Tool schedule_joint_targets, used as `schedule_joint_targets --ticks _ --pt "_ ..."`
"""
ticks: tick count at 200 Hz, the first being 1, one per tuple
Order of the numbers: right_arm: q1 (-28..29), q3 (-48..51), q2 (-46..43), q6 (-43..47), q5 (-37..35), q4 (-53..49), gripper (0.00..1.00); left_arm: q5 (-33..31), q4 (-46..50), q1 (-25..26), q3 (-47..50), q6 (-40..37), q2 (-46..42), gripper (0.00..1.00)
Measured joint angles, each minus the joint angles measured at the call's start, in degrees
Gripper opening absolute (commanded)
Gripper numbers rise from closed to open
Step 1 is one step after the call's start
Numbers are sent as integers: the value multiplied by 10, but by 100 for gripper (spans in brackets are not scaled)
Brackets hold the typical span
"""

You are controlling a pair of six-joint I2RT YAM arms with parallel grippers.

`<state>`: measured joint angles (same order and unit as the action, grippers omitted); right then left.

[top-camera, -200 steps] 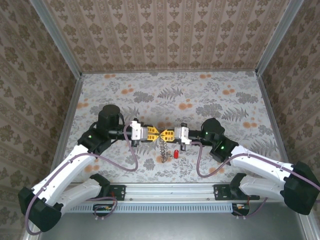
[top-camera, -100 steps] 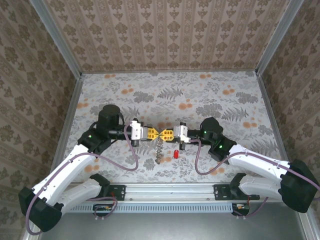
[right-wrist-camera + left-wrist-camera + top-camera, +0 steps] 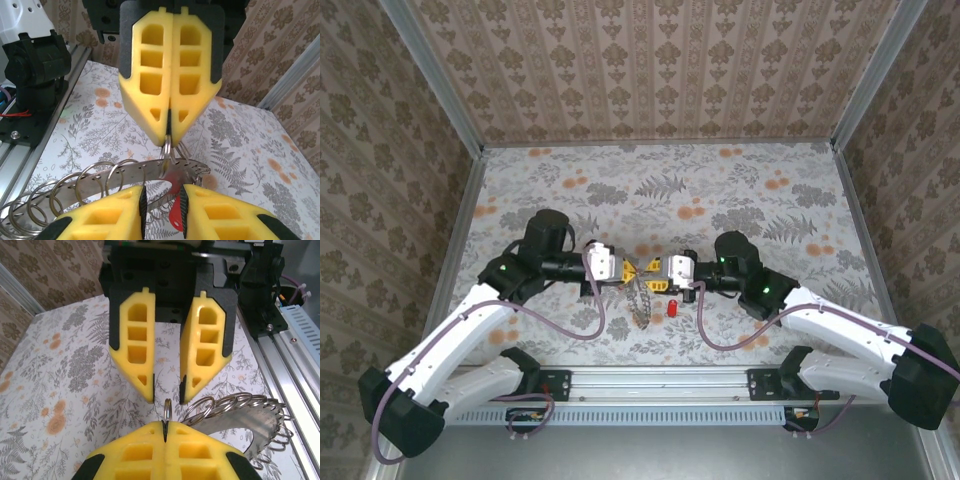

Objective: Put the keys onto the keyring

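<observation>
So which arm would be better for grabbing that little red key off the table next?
Probably the right. The right claw is open and free, and the red key lies on its side of the table. The left claw is shut on the keyring, holding it up.
</observation>
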<state>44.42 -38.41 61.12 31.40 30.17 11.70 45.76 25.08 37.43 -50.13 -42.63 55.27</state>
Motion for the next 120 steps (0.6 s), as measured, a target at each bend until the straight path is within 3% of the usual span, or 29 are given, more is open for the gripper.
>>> schedule_joint_targets --ticks 100,120 --pt "20 -32 28 0 -25 -30 28 -30 18 8 0 -7 14 0" --pt "20 -32 28 0 -33 -41 24 -30 18 8 0 -7 14 0"
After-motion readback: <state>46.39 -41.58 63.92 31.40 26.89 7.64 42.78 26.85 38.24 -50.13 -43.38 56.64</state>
